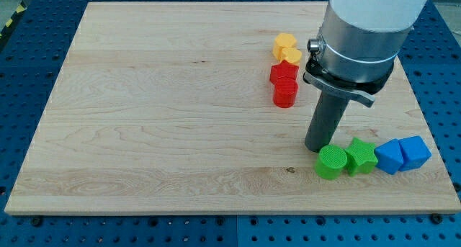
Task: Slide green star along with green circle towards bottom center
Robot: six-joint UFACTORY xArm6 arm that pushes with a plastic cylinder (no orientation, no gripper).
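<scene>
Tabletop: pale wooden board (180,110) lying on a blue perforated bench that shows around its edges.
Near row: 4 blocks in a line at the view's bottom right, close to the board's lower edge.
Green circle (330,163): leftmost of the row, a round cylinder, touching the star on its right.
Green star (361,156): just right of the circle, and touching or nearly touching the first blue block.
Blue blocks: 2 faceted pieces, one (390,157) beside the star and the other (414,151) at the row's right end, pressed against each other; exact shapes hard to make out.
My tip (318,147): down on the board just above and slightly left of the green circle, right at its upper edge; whether it touches cannot be told.
Gripper: none fitted, so no open or closed state can be told; only the dark rod shows.
Arm: grey and white body descends from the view's top right, the rod upright beneath a dark collar.
Far cluster: 2 red blocks, one (285,94) below the other (284,73), then 2 yellow ones (292,56) (285,42) above, stacked in a column near the view's top, well apart from the green pair.
</scene>
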